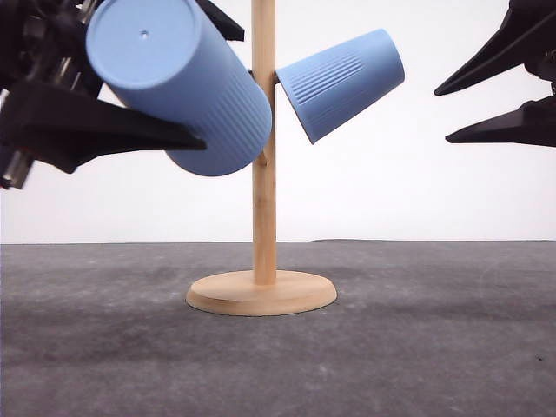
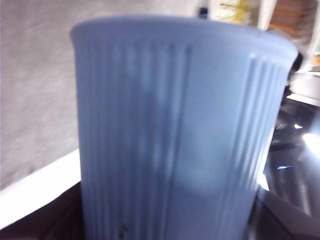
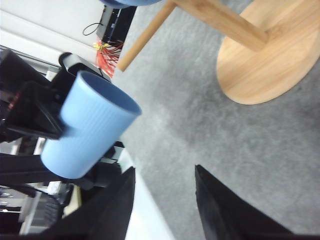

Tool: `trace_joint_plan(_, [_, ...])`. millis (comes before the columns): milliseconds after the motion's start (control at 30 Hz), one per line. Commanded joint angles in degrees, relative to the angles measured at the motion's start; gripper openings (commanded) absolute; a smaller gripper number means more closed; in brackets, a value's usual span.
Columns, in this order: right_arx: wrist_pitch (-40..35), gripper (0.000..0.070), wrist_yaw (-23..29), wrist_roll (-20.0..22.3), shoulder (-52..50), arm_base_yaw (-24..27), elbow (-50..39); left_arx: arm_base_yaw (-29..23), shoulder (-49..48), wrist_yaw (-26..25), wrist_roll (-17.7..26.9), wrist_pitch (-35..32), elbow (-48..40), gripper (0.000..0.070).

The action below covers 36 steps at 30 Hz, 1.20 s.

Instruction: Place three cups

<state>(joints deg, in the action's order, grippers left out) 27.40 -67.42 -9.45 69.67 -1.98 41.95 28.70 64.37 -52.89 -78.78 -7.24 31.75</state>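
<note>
Between my left jaws [image 1: 130,130], up at the left of the wooden stand [image 1: 263,174], sits one light-blue cup [image 1: 178,82]. It lies tilted, its flat dotted base turned toward the front camera and its open mouth slanting down toward the post. My left jaws are closed around its ribbed wall; in the left wrist view that wall [image 2: 175,135] stands close before the lens, dark fingers at either side. The right wrist view shows the same cup [image 3: 87,130] clamped in the black left jaws, just short of a bare peg [image 3: 145,37] of the stand. A second cup [image 1: 343,82] hangs on a peg to the right of the post, mouth toward the post and base pointing up and away. My right jaws [image 1: 495,91] hover high at the right, spread wide and holding nothing, well apart from both cups. The stand's round base [image 1: 261,293] rests on the grey worktop [image 1: 434,347].
</note>
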Motion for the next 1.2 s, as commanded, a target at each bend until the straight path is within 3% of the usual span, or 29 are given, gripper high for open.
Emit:
trace_joint_plan(0, [-0.33,0.0241,0.36,1.33,0.26,-0.04,0.59,-0.8,1.55,-1.01,-3.56,-4.13,0.56,0.0389])
trace_joint_plan(233, [-0.23,0.0241,0.4,1.35,0.26,-0.04,0.6,-2.27,9.47,-2.61,-9.35,-15.89,0.69,0.0389])
trace_joint_plan(433, [-0.03,0.0241,0.4,1.34,0.26,-0.04,0.59,-2.54,17.0,-3.15,-10.64,-22.3,2.99,0.0389])
trace_joint_plan(767, [0.47,0.0241,0.4,1.33,0.26,-0.04,0.59,-2.61,26.79,-3.9,-9.35,-22.73,12.33,0.0395])
trace_joint_plan(1000, [1.02,0.0241,0.4,1.35,0.26,-0.08,0.59,-2.96,27.81,-3.55,-8.83,-21.2,12.91,0.0396])
trace_joint_plan(1067, [1.03,0.0241,0.4,1.35,0.26,-0.09,0.59,-3.31,27.81,-3.64,-7.88,-20.66,12.91,0.0416])
trace_joint_plan(1167, [1.03,0.0241,0.38,1.35,0.26,-0.09,0.59,-3.76,27.81,-3.96,-6.66,-20.13,12.91,0.0559])
